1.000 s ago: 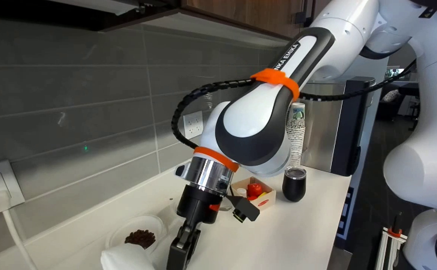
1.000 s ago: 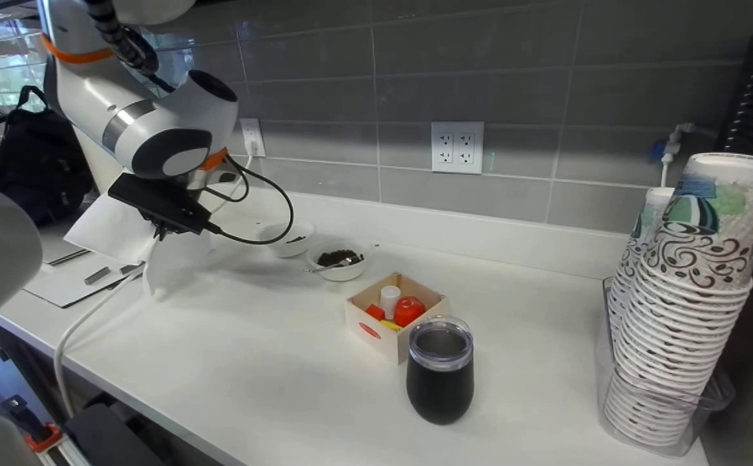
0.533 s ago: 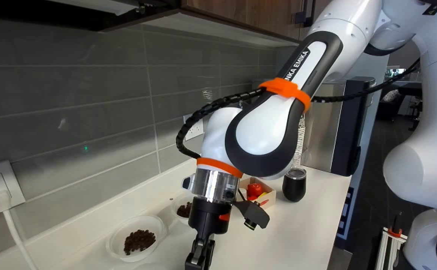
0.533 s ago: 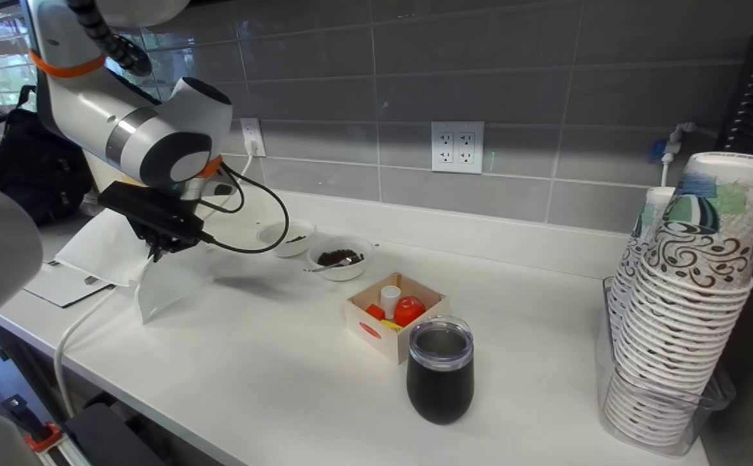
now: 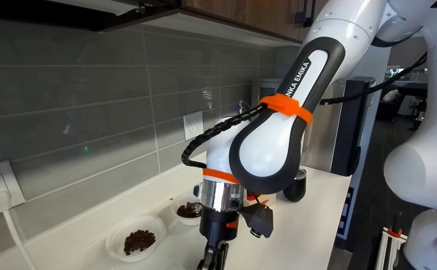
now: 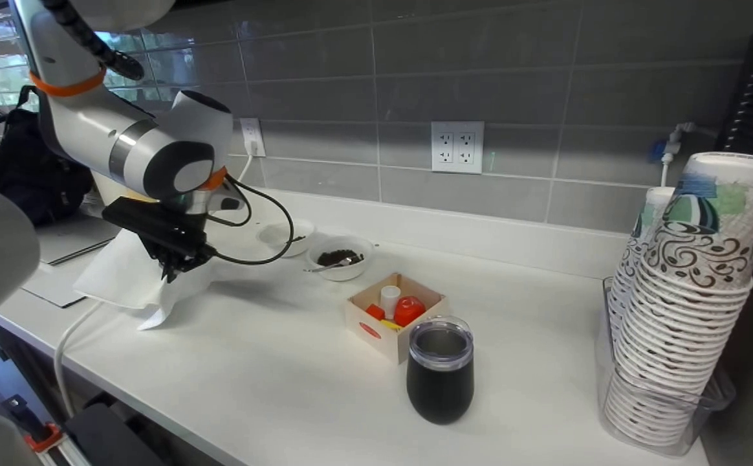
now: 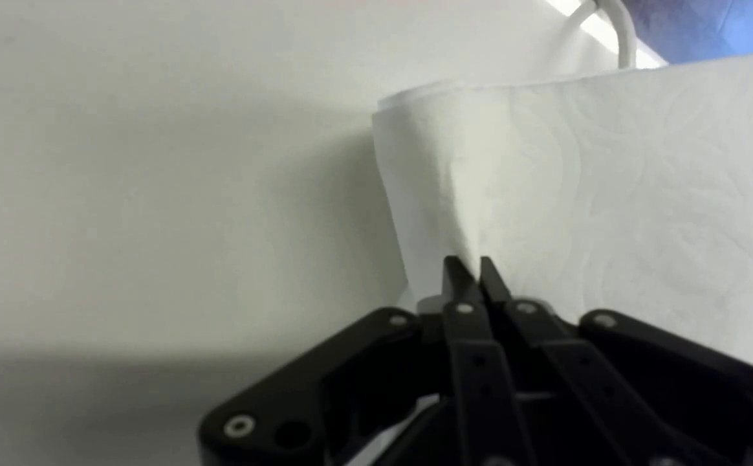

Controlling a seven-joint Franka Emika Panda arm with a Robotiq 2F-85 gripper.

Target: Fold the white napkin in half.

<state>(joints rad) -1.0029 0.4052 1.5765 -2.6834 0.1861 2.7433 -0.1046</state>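
Observation:
The white napkin is draped from my gripper in an exterior view, low over the left part of the counter. Its lower corner appears to rest bent on the countertop. In the wrist view, the fingers are shut on a ridge of the napkin. A wide part of the sheet spreads to the right of the fingers, and a narrow flap hangs on their left. In an exterior view, the fingertips are cut off by the bottom edge, and the napkin is mostly out of view there.
Two white bowls with dark contents stand near the wall; one holds a spoon. An open box, a black tumbler and stacked paper cups stand farther right. A white cable hangs over the counter's front edge.
My gripper has come down and away from the bowls, carrying the napkin along. The napkin's hanging edge has moved lower and now bends at the counter. The gripper stays shut on it.

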